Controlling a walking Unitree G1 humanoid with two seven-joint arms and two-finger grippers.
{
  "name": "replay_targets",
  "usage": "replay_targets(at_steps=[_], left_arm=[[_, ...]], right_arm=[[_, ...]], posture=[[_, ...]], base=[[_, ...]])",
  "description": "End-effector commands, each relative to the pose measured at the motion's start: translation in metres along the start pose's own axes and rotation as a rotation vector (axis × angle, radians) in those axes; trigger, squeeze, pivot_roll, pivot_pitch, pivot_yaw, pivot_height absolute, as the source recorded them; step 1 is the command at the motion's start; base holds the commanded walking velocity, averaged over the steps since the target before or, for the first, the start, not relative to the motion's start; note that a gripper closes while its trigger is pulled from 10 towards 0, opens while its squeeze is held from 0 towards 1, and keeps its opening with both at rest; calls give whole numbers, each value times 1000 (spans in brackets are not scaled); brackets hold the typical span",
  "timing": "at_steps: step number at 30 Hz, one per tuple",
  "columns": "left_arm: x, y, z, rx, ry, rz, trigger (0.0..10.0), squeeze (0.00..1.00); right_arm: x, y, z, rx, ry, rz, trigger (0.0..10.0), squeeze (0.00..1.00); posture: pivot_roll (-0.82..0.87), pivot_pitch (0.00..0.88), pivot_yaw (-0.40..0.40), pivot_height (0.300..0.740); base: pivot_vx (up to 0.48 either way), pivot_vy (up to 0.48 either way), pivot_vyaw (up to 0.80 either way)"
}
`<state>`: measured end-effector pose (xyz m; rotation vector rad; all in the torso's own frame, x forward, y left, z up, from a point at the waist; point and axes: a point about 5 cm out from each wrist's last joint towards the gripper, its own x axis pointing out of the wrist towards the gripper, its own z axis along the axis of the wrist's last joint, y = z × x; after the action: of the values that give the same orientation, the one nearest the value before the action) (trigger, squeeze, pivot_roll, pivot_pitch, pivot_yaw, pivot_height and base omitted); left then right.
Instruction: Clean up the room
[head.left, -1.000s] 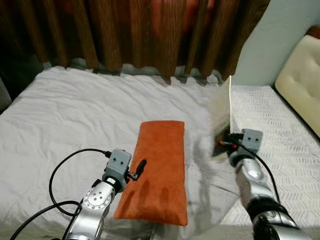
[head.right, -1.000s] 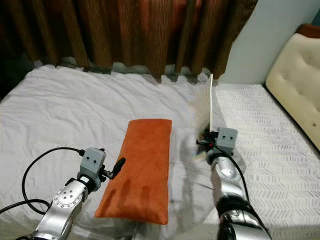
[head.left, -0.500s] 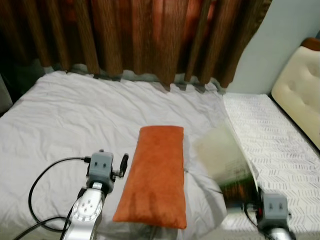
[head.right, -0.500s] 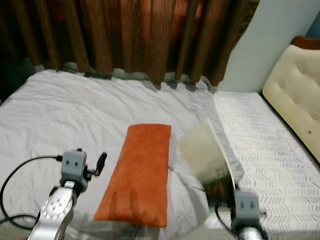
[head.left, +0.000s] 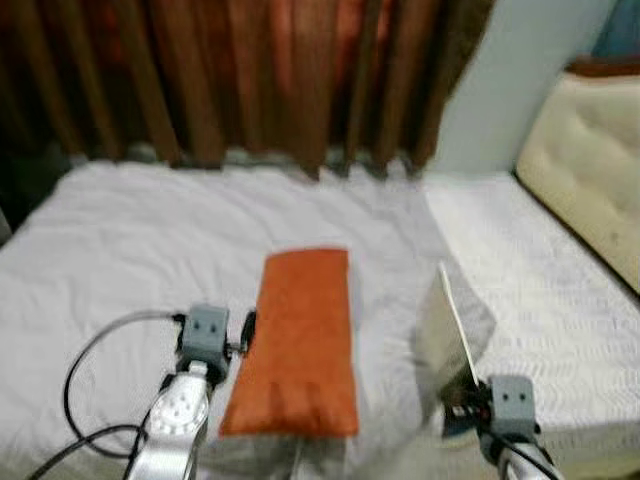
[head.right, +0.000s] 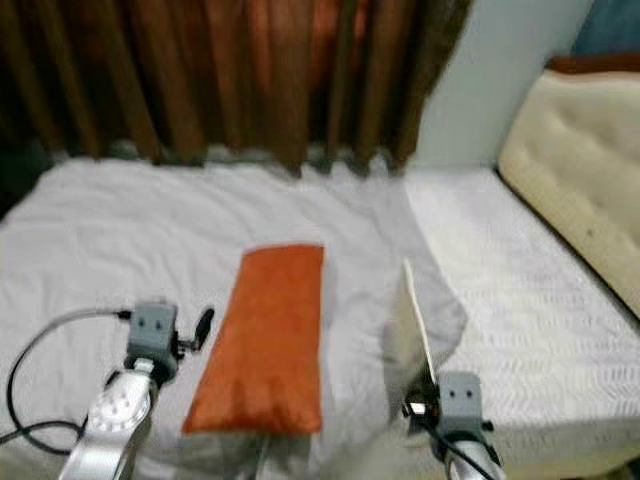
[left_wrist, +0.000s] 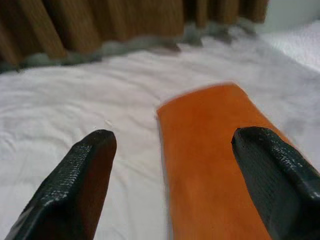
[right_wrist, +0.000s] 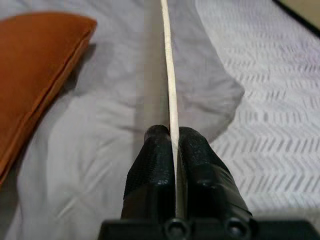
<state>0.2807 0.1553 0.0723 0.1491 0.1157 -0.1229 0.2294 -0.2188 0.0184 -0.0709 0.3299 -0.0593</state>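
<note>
Left eye view: the right gripper (head.left: 462, 405) is now sitting lower and nearer the bed's (head.left: 110, 250) front edge than a second ago, carrying a thin pale card (head.left: 448, 325) upright, evidently lifted for tidying away. Right eye view: the orange cushion (head.right: 265, 335) is lying unmoved. Left wrist view: the left gripper (left_wrist: 175, 185) is hovering, fingers (left_wrist: 80, 185) spread, empty. Right wrist view: fingers (right_wrist: 152, 167) are clamping the card edge-on.

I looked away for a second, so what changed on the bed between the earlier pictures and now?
The right gripper, clamped throughout on the thin flat card, drew back toward the robot with it. The left gripper stayed open beside the orange cushion, which kept its place on the bed.
</note>
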Motion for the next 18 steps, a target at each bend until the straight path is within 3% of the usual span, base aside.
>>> replay_targets(at_steps=[1, 5, 18], left_arm=[[1, -5, -1, 15, 4, -22, 10000, 0], [2, -2, -3, 14, 11, -18, 10000, 0], [7, 3, 0, 35, -14, -25, 10000, 0]], right_arm=[[0, -8, 2, 12, -7, -21, 0, 0], [-1, -5, -1, 32, 0, -3, 0, 0], [3, -2, 3, 24, -28, 44, 0, 0]], posture=[[38, 0, -55, 740], [37, 0, -54, 740], [35, 0, -54, 740]], base=[[0, -424, 0], [0, -423, 0], [271, -391, 0]])
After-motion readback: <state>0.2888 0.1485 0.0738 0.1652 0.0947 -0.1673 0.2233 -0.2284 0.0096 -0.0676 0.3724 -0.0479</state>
